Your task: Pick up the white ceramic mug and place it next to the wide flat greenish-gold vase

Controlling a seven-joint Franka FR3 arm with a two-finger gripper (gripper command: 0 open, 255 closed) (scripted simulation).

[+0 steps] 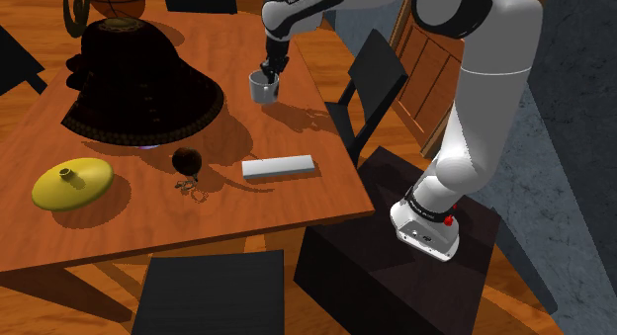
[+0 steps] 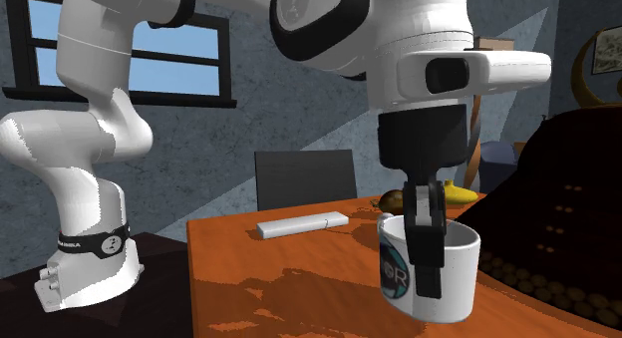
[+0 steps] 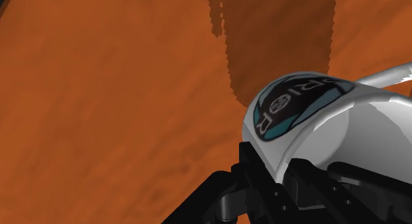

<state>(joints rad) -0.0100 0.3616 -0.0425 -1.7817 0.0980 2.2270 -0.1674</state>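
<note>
The mug (image 1: 263,87), white with a round dark emblem on its side, stands at the far right part of the worktop (image 1: 247,200) in the shoulder view. The claw (image 1: 268,77) comes down on it from above. In the second exterior view one black finger (image 2: 427,248) lies flat against the outer wall. In the wrist view the wall sits pinched between both fingers, so I read the claw as clamped on the mug's rim. I cannot tell whether the base is clear of the wood.

The vase (image 1: 71,183), flat and yellow-green, lies well apart at the near left. A large dark mound (image 1: 138,86), a small dark ball (image 1: 186,160) and a white bar (image 1: 278,166) lie between or beside the path.

Method, as I judge it: a one-wall pinch lets a mug swing, so I would raise it straight and slowly. I would carry it above the ball and past the mound's near edge. I would lower it onto bare wood just beside the vase and release only once the base sits flat.
</note>
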